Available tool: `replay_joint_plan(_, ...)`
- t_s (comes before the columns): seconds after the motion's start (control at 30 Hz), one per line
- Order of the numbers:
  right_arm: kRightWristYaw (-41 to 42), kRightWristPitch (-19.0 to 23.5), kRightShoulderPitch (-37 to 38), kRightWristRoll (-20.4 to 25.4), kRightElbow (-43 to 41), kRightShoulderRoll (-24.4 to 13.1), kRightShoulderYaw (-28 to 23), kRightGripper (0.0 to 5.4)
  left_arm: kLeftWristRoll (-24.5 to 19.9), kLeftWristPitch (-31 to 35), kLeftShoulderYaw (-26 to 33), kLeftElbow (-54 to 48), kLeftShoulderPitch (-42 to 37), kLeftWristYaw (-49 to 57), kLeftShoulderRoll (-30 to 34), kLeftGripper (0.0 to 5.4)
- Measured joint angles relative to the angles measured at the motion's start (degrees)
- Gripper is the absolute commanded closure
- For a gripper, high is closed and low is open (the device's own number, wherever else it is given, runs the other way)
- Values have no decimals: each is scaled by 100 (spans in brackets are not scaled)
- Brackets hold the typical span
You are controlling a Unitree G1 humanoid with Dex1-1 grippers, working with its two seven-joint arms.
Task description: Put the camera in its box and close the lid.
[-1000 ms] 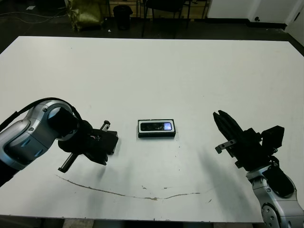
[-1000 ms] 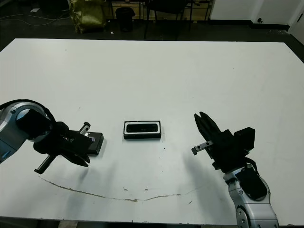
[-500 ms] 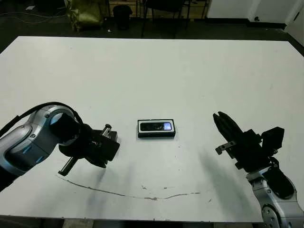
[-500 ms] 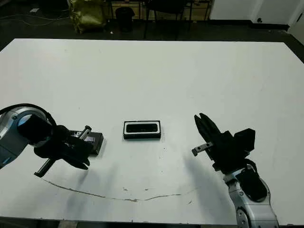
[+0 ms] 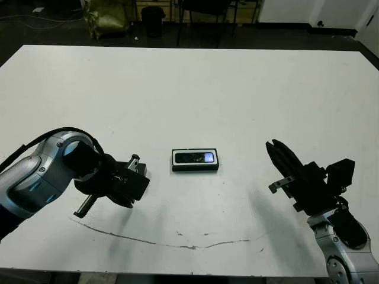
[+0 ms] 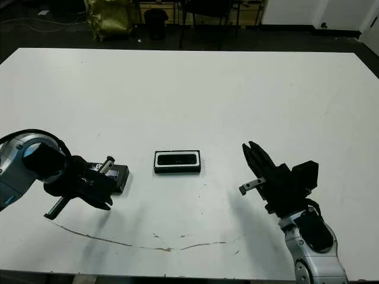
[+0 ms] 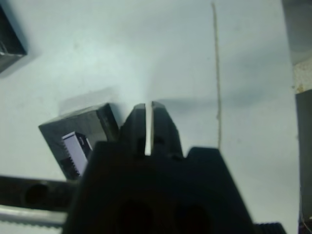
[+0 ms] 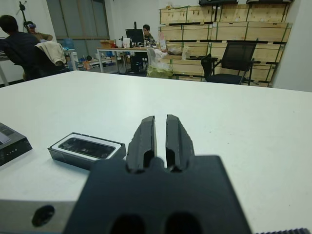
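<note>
The box (image 5: 195, 160) lies open at the table's middle, a black tray with a white lining. The camera (image 5: 199, 157) lies inside it, its bluish window facing up. The lid (image 6: 120, 177) lies flat on the table to the box's left, and its silvery strip (image 7: 76, 147) shows in the left wrist view. My left gripper (image 7: 149, 104) is shut, tips down at the table right beside the lid's edge, with nothing between the fingers. My right gripper (image 5: 272, 145) hovers to the right of the box, shut and holding nothing.
A thin brown line (image 5: 177, 242) runs across the table near its front edge. Beyond the far edge are chairs (image 8: 229, 61), stacked wooden crates and seated people (image 8: 19, 46). Bare white table lies between the box and each gripper.
My left arm has settled a little lower beside the lid. The box, the camera, the lid and the right arm have stayed in place.
</note>
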Motion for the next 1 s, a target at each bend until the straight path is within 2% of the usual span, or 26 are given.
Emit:
replay_joint_plan(0.2, -61, 11, 12, -11, -15, 0, 18, 538, 139, -42, -29, 335, -1, 3, -96, 540)
replay_joint_plan(1.0, -103, 114, 90, 11, -87, 0, 28, 538, 202, -154, 102, 661, 28, 549, -355, 540)
